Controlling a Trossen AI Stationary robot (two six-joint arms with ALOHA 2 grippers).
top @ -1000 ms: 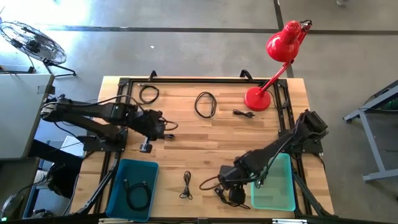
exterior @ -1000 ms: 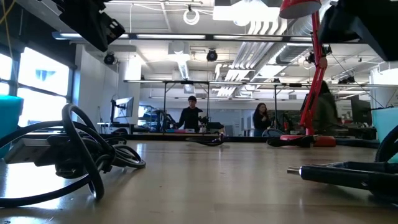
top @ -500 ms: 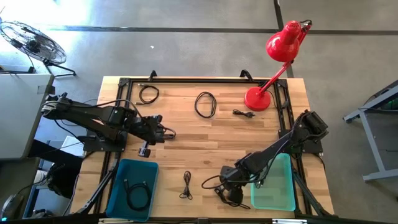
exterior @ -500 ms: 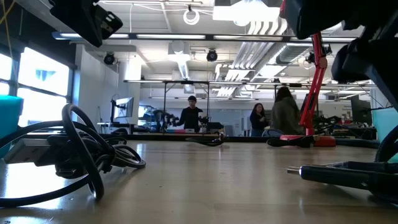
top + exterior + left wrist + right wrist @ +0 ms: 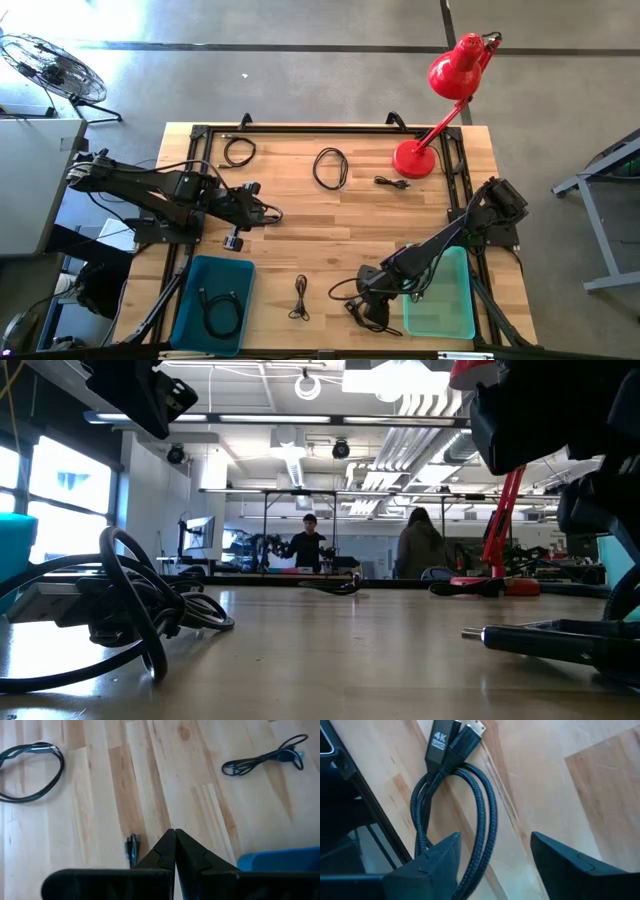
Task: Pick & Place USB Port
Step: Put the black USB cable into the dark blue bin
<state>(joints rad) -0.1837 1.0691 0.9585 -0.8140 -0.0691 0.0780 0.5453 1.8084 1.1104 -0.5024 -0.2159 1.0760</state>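
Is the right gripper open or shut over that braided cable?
Open. In its wrist view the right gripper shows two fingers spread wide, with the braided cable lying on the table between them, not yet pinched.

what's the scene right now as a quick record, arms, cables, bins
left gripper: shut, empty, over the table's left middle
right gripper: open, straddling the braided cable at the front edge
blue bin: front left, one coiled cable inside
green bin: front right, contents hidden by the right arm
loose cables: several on the wooden table
red lamp: back right corner
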